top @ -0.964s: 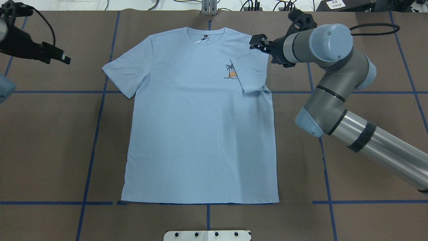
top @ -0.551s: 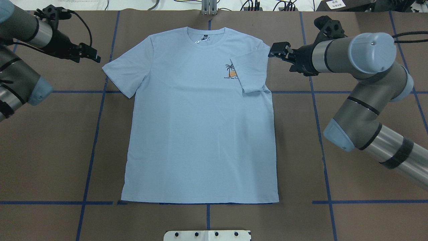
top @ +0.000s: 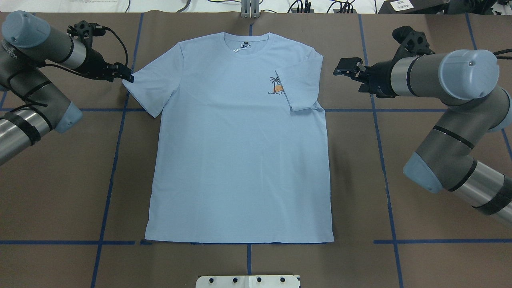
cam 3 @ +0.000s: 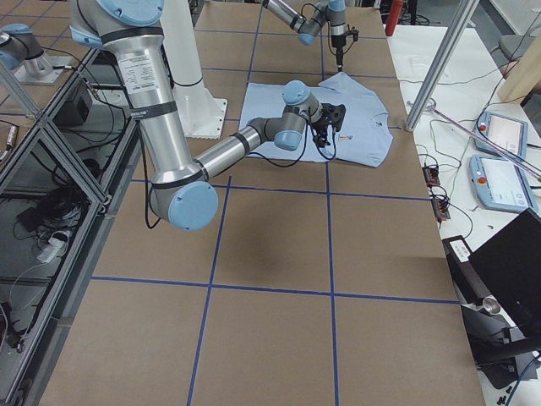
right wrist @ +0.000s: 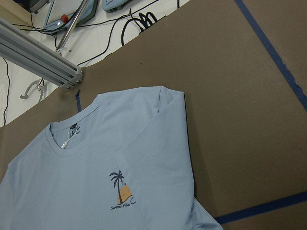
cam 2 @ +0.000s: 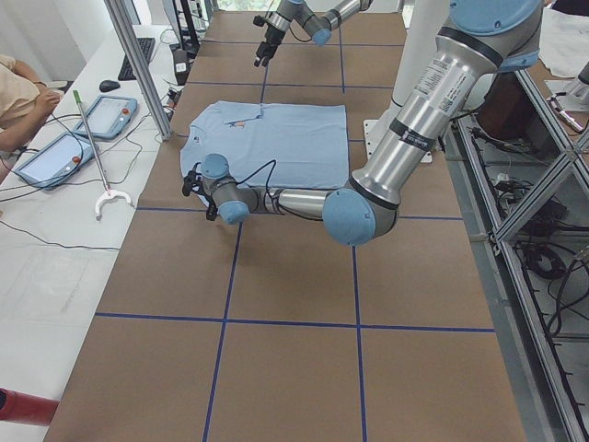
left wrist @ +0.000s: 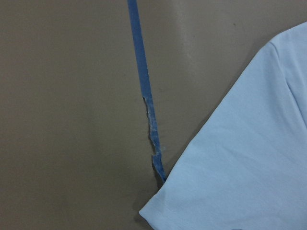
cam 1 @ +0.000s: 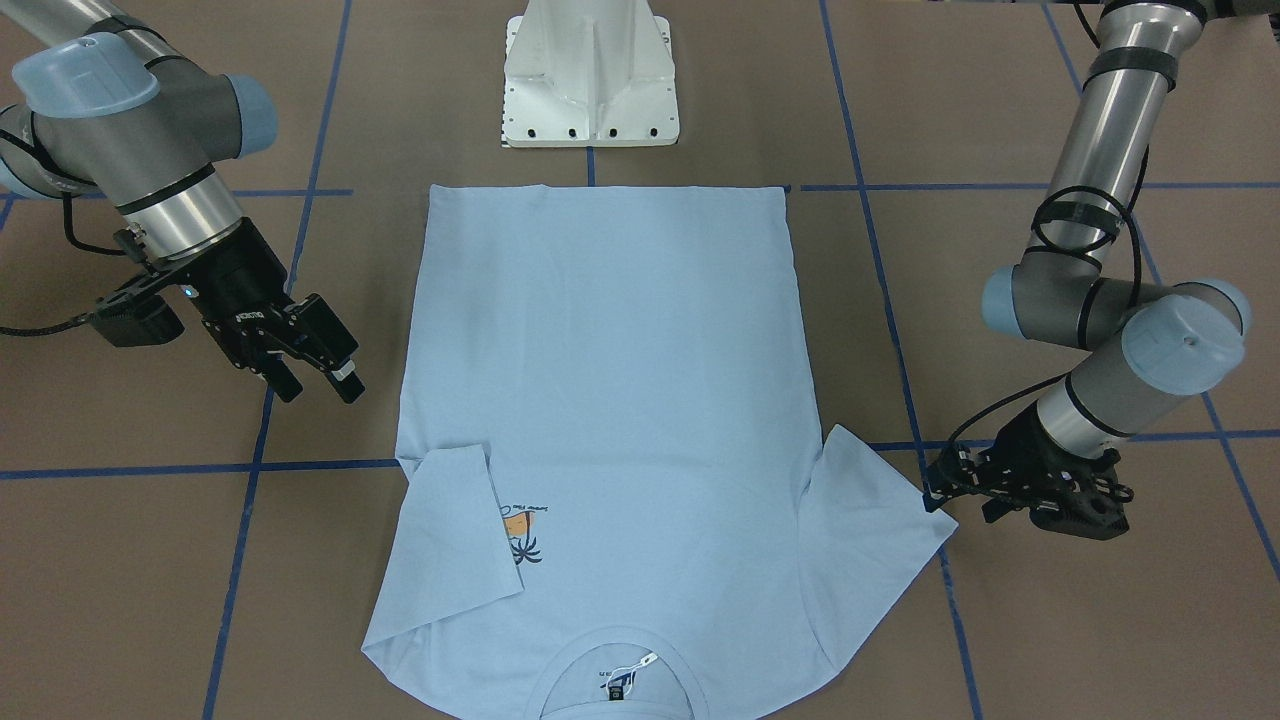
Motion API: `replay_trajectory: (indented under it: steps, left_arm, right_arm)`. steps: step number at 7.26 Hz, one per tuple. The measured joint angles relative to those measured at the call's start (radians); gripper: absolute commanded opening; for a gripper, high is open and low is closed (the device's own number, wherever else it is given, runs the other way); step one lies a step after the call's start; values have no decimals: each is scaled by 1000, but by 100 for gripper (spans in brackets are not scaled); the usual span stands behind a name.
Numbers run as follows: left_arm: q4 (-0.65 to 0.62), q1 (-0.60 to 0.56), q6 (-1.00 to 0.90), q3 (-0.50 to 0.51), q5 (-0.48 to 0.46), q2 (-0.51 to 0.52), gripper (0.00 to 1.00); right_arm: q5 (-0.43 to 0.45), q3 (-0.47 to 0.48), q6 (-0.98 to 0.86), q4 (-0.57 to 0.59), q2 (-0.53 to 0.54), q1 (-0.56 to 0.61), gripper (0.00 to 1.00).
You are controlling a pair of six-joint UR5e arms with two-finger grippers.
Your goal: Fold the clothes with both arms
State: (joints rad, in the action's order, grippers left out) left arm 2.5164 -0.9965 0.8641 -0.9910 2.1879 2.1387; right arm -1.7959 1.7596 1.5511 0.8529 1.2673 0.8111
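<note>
The light blue T-shirt lies flat, front up, collar at the table's far side. Its right-hand sleeve is folded inward beside the palm-tree print. The other sleeve lies spread out. My left gripper sits low at that sleeve's outer tip and looks open; in the front view the left gripper meets the sleeve edge. The left wrist view shows only the sleeve corner. My right gripper hangs open over bare table, apart from the shirt, its fingers spread.
The white pedestal base stands just behind the shirt's hem. Blue tape lines cross the brown table cover. A metal post rises at the far edge by the collar. A side table with tablets and a person's arm lies beyond.
My left arm has swung in from the left and brought its gripper to the spread sleeve's tip. My right gripper has drawn back to the right, away from the folded sleeve.
</note>
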Motion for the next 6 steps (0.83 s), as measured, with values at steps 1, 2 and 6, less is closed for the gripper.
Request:
replay_trajectory:
  steps: [1,2,6]
  left_arm:
    - [3,2,2,17,0,9,68]
    - [3,3,3,28,0,15,64]
    - [4,5,4,43,0,21,55]
  right_arm:
    - [0,2,0,0,0,-1,100]
    - [0,1,0,0,0,-2,100]
    - [1,-3,0,0,-2,-3,100]
